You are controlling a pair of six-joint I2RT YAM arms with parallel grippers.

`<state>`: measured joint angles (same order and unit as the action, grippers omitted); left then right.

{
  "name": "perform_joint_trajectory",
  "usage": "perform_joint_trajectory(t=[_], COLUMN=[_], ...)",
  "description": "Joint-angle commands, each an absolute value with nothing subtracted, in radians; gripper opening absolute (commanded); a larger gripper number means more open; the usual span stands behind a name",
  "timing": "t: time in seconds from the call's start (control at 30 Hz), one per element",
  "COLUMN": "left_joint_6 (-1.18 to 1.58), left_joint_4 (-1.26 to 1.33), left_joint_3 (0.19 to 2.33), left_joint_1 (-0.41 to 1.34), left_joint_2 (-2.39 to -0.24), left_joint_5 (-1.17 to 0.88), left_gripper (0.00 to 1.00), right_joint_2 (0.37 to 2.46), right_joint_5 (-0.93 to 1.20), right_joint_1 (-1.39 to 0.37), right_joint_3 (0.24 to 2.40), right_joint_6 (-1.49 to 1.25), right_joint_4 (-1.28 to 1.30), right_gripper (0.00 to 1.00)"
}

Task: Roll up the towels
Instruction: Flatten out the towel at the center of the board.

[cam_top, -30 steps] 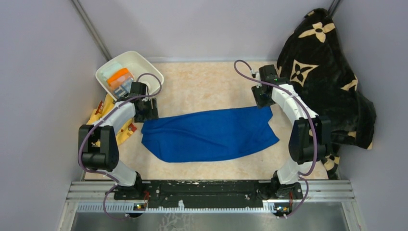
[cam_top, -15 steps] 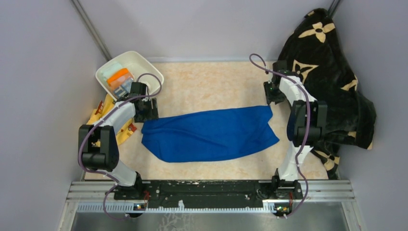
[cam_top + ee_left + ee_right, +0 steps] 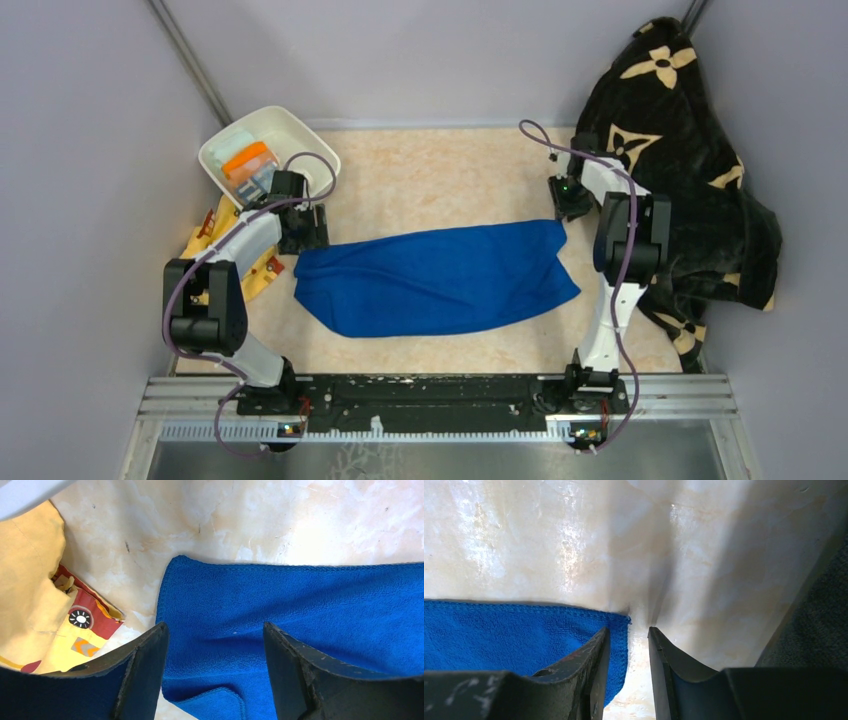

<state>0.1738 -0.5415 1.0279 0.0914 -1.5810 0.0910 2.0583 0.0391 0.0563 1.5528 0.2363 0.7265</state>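
Observation:
A royal blue towel (image 3: 435,277) lies spread flat across the middle of the table. My left gripper (image 3: 305,235) stands over the towel's left end. In the left wrist view, the left gripper (image 3: 215,630) is wide open, with the blue towel (image 3: 310,605) between its fingers and a folded-over corner near the bottom. My right gripper (image 3: 570,200) is at the towel's far right corner. In the right wrist view, the right gripper (image 3: 629,630) is narrowly open, with the towel's corner (image 3: 621,620) just in the gap and not pinched. A pale towel (image 3: 232,143) and an orange-and-blue printed towel (image 3: 250,160) lie in the tub.
A white tub (image 3: 300,135) stands at the back left. A yellow printed cloth (image 3: 212,238) lies beside the left arm and shows in the left wrist view (image 3: 35,605). A large black blanket with cream flowers (image 3: 690,170) is heaped along the right wall, close to the right arm.
My right gripper has moved down to the blue towel's far right corner, and its jaws have narrowed a little. The left arm and the towel have not moved.

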Motion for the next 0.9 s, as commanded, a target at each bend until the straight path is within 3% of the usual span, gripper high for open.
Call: perform_joint_trajectory(t=[0.0, 0.37, 0.5, 0.73, 0.87], left_joint_6=[0.154, 0.154, 0.153, 0.16, 0.152], left_joint_4=[-0.534, -0.534, -0.535, -0.546, -0.558], left_joint_3=[1.034, 1.037, 1.039, 1.092, 1.175], left_joint_1=[0.086, 0.086, 0.086, 0.077, 0.077], left_joint_2=[-1.59, -1.589, -1.591, -1.596, -1.638], left_joint_5=[0.099, 0.096, 0.097, 0.085, 0.103], left_gripper=[0.75, 0.75, 0.75, 0.75, 0.75], right_joint_2=[2.067, 2.108, 2.127, 2.121, 2.107], right_joint_5=[0.101, 0.114, 0.08, -0.007, -0.098], right_joint_1=[0.065, 0.064, 0.065, 0.065, 0.065], right_joint_3=[1.595, 1.523, 1.487, 1.479, 1.529], right_joint_6=[0.263, 0.272, 0.267, 0.24, 0.236], right_joint_4=[0.707, 0.692, 0.692, 0.658, 0.658], right_gripper=[0.34, 0.29, 0.23, 0.0, 0.0])
